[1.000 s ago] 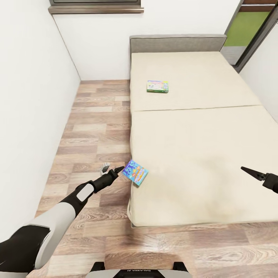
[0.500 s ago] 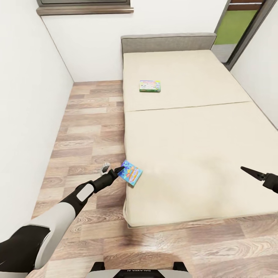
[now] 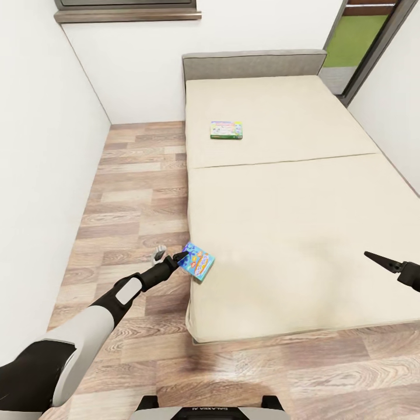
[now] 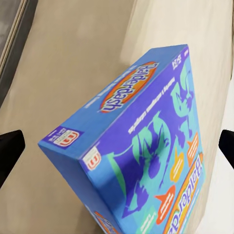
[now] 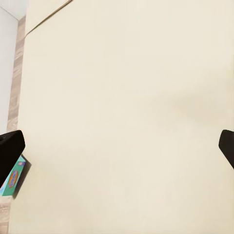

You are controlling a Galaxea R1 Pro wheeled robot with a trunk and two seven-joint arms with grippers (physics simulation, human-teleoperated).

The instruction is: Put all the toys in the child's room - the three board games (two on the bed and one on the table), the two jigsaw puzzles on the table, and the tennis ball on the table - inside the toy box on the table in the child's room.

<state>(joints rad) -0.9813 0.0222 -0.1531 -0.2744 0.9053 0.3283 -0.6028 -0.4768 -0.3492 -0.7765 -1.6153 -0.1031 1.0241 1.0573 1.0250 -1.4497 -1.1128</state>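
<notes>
A small blue board game [image 3: 199, 261] lies tilted on the bed's [image 3: 291, 221] left edge, overhanging the floor. My left gripper [image 3: 175, 256] is right beside it. In the left wrist view the blue box [image 4: 141, 146] looms close in front of the open left gripper [image 4: 117, 151], its fingertips [image 4: 9, 156] spread wide at either side. A green board game [image 3: 227, 130] lies flat further up the mattress near the left edge. My right gripper [image 3: 379, 261] hovers open over the bed's right side, above bare mattress [image 5: 126, 97]. The blue game's corner [image 5: 12, 181] peeks out by one right fingertip.
A wood-plank floor strip [image 3: 134, 192] runs between the bed and the white left wall [image 3: 41, 175]. A grey headboard [image 3: 254, 63] stands against the far wall under a window sill [image 3: 125, 14]. A doorway [image 3: 361, 41] opens at the far right.
The whole picture shifted left and down a second ago, so the camera moved. Over the last half second both grippers and both boxes stayed put.
</notes>
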